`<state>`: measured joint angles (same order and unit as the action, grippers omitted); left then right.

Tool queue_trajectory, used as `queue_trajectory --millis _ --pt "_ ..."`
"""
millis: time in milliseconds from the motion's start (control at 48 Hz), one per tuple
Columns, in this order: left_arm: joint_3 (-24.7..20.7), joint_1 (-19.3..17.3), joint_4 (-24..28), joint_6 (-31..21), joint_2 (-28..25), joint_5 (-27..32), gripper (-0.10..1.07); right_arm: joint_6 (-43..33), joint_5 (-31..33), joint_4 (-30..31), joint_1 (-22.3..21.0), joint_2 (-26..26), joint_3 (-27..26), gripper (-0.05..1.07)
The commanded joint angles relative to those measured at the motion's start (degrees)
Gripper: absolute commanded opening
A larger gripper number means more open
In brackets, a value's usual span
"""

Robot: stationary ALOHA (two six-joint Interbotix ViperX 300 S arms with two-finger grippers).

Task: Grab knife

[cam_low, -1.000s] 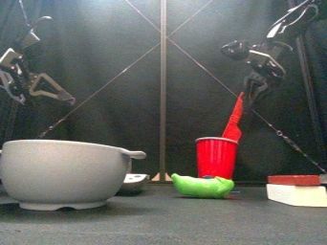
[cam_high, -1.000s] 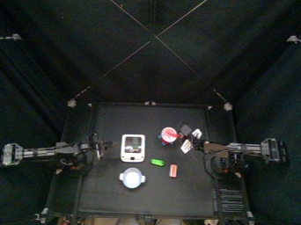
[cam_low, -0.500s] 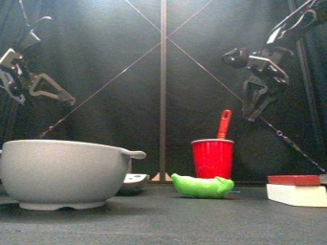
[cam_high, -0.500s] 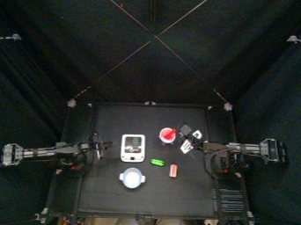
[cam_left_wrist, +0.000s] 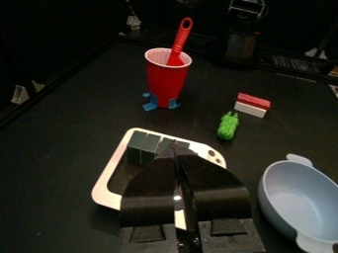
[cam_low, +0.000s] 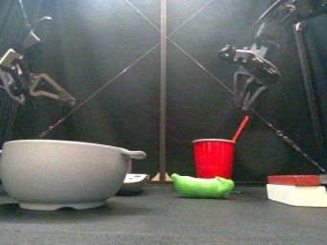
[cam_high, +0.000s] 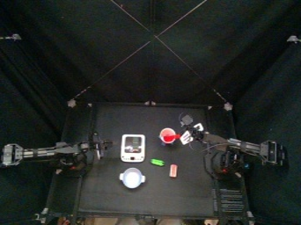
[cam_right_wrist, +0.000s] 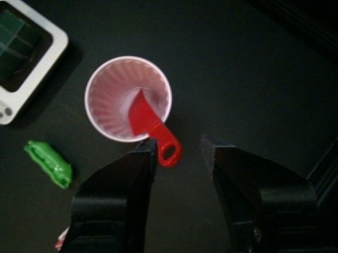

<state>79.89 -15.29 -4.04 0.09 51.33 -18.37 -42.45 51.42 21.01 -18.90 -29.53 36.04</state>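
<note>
Step in hand, by judgement: closing on the knife (cam_right_wrist: 150,127), which stands blade-down in the red cup (cam_right_wrist: 128,99), red handle leaning out over the rim.

To do well: bring the right claw (cam_right_wrist: 181,163) down so the handle end sits squarely between the two jaws, not against one of them. Turn the wrist to match the handle's lean (looks slanted toward the right in the front view). Close only on the handle above the rim; cup looks light, likely to tip or drag if a jaw catches its lip. Lift along the lean, not sideways.

Right claw: spread wide, grasping nothing. Hangs above the cup in the front view, apart from the handle; in the wrist view the handle's loop end lies in the gap between the jaws, contact not evident.

Left claw (cam_left_wrist: 181,203): jaws pressed together, nothing between them, resting at the table's left side beside the white tray (cam_left_wrist: 119,175). Not needed for this step.

Nearby, clear of the approach: green toy (cam_low: 205,186), grey bowl (cam_low: 67,171).
</note>
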Motion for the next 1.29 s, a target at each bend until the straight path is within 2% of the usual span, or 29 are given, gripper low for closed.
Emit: queue_trajectory --millis 0,146,312,458,562,917,1271 --pt "-0.79 -0.44 0.09 0.09 -0.18 -0.35 0.32 6.15 -0.88 -8.53 -4.22 0.18 -2.29 0.79" --pt "-0.79 -0.53 0.09 0.09 -0.18 -0.35 0.32 17.31 -1.32 -22.94 -15.47 0.53 -1.93 0.79" --pt "-0.7 -0.7 0.09 0.09 -0.18 -0.35 0.32 29.0 -0.97 -36.56 -24.35 0.97 -0.62 0.79" --pt "-0.7 -0.88 0.09 0.09 -0.18 -0.35 0.32 39.81 0.88 -47.81 -29.18 4.22 0.53 0.79" --pt "-0.7 -0.88 0.09 0.09 -0.18 -0.35 0.32 44.56 1.76 -52.73 -29.97 6.86 0.53 0.79" --pt "-0.62 -0.88 0.0 0.09 -0.18 -0.35 0.32 46.32 5.27 -53.7 -29.0 13.36 -0.7 0.79" --pt "-0.62 -0.88 0.09 0.09 -0.18 -0.35 0.32 46.14 6.59 -53.88 -27.33 16.79 -2.9 0.78"
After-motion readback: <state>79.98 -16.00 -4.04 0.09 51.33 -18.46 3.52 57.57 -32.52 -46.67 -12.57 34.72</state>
